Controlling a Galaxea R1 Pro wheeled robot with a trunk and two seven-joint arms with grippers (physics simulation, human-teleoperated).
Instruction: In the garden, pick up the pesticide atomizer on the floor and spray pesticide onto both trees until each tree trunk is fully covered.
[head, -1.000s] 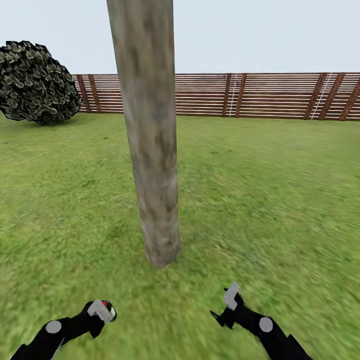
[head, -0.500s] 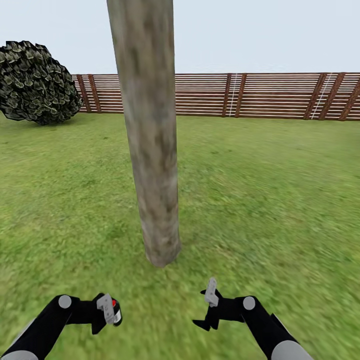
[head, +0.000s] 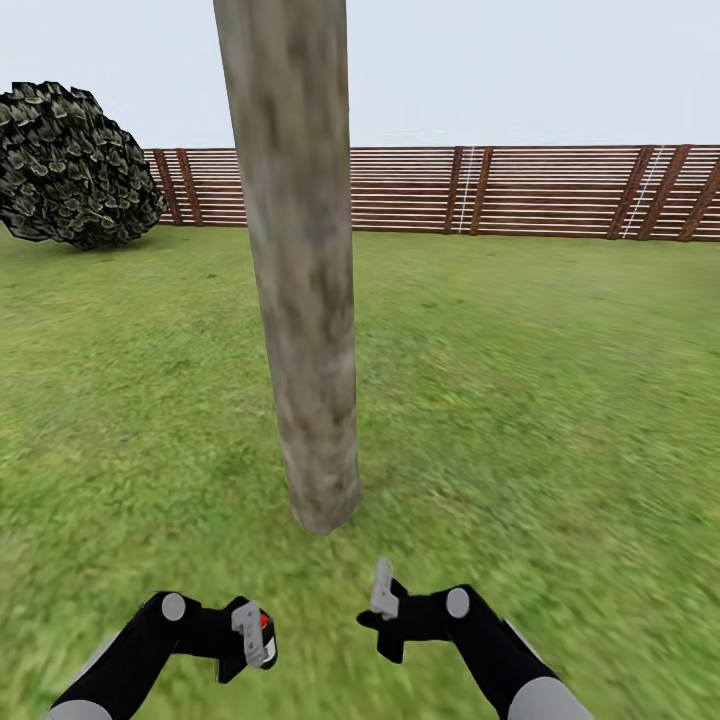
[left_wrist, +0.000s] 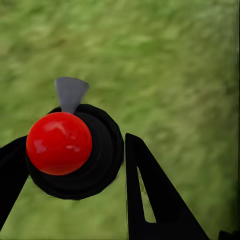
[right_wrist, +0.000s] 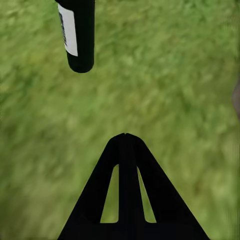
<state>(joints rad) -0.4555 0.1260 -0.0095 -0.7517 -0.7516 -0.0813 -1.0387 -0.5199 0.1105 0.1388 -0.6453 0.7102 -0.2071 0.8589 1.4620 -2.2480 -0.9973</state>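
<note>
One tree trunk, thick and mottled grey-brown, rises from the grass floor straight ahead in the head view. No pesticide shows on its bark. My left gripper is shut on the pesticide atomizer, a small black bottle with a red cap and a grey nozzle. It hangs low in front of the trunk's base, slightly to its left. My right gripper is shut on nothing, close to the right of the atomizer. The right wrist view catches the bottle with its white label.
A dark leafy bush stands at the far left. A brown slatted fence closes the lawn behind the trunk. Grass spreads wide on both sides of the trunk.
Both arms have swung inward. The left gripper with the atomizer moved right and the right gripper moved left, so they now sit close together before the trunk.
</note>
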